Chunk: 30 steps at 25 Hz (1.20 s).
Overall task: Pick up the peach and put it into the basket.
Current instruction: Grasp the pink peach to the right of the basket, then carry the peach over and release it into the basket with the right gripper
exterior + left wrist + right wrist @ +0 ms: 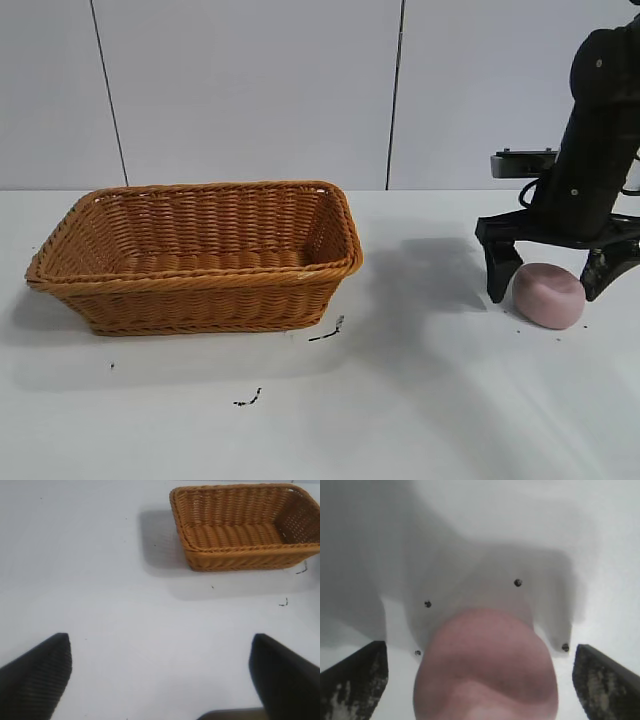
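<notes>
My left arm is out of the exterior frame; its wrist view shows the left gripper [160, 680] with jaws spread wide over bare worktop [100, 580], and the basket beyond. The peach [548, 295], pale pink, matte and rounded, lies at the frame's right on the worktop, between the wide-open jaws of my right gripper [555, 278], not gripped. The basket [195, 257], orange-brown wicker, sits left of centre, well apart.

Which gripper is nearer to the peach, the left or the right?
Right. The right gripper is open around the peach; the left gripper hangs over bare table, away from it.
</notes>
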Each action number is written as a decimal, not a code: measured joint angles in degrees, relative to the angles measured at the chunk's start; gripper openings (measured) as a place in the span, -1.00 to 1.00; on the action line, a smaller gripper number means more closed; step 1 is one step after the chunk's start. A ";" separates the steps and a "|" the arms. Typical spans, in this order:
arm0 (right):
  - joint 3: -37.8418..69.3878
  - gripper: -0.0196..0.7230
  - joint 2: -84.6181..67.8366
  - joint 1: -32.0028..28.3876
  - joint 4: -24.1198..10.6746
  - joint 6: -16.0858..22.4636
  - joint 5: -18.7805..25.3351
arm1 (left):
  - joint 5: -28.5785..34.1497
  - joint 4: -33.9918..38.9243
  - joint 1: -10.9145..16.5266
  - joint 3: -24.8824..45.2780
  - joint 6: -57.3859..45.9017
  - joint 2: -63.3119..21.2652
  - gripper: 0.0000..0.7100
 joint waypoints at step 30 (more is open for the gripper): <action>-40.28 -0.97 -2.80 11.04 0.13 0.04 25.17 | 0.00 0.00 0.00 0.00 0.00 0.00 0.95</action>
